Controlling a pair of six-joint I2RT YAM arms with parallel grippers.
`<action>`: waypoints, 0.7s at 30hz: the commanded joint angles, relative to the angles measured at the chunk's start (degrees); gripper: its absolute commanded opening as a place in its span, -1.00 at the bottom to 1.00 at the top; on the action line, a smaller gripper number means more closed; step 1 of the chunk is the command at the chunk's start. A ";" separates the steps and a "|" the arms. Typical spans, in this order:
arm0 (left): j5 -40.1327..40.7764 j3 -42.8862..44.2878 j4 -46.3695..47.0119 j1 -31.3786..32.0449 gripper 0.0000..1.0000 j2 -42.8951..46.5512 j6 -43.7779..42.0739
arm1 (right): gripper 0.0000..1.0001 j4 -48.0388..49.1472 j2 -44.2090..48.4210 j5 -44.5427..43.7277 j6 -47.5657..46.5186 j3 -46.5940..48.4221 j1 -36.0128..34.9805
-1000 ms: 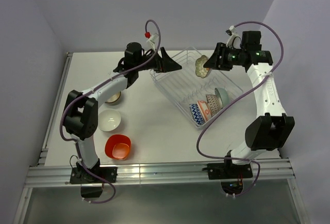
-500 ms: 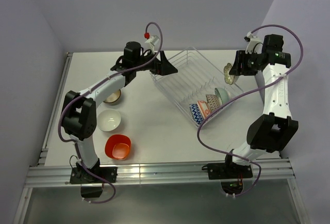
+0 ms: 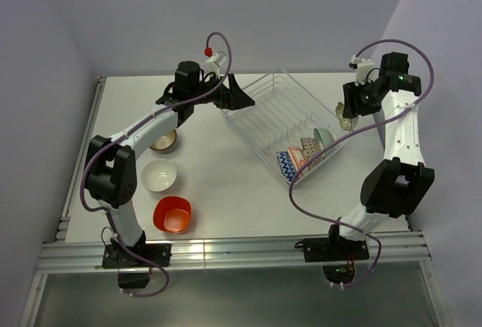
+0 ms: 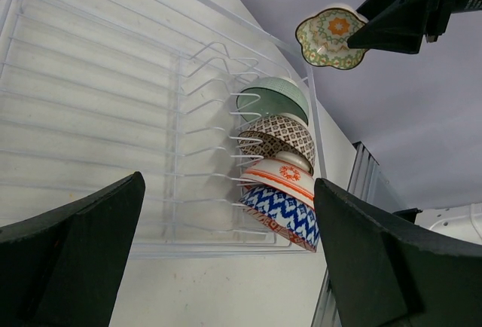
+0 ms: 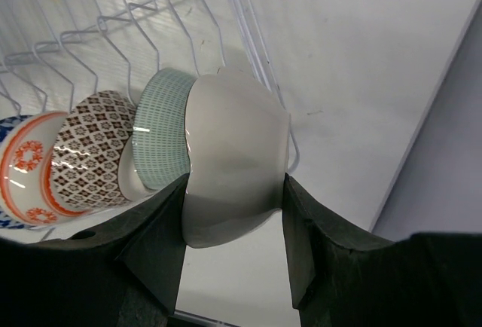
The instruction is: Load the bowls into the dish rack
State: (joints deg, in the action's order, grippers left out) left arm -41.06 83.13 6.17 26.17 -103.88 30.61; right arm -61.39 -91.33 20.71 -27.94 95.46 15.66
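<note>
The dish rack holds the blue zigzag, patterned orange, grey-brown and pale teal bowls on edge in one row. My right gripper is shut on the flower-shaped bowl, just beyond the rack's right end. In the right wrist view the flower-shaped bowl sits next to the teal bowl. My left gripper is open and empty over the rack's far left corner. White, orange-red and dark brown bowls stand on the table at the left.
The table's right edge runs close behind the rack's right end. An aluminium rail lies along the front. The left arm passes partly over the brown bowl.
My right gripper has carried the flower-shaped bowl from above the rack's middle to the right and down, next to the teal bowl. The left arm has shifted slightly.
</note>
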 commanded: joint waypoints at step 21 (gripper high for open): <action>0.36 -2.80 2.52 -0.69 0.99 4.12 -0.38 | -1.00 7.68 0.19 -16.92 -6.77 -7.57 -9.68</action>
State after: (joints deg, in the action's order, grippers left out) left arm -40.64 80.58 6.20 25.69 -103.35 30.65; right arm -57.28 -92.44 7.25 -33.36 87.61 6.24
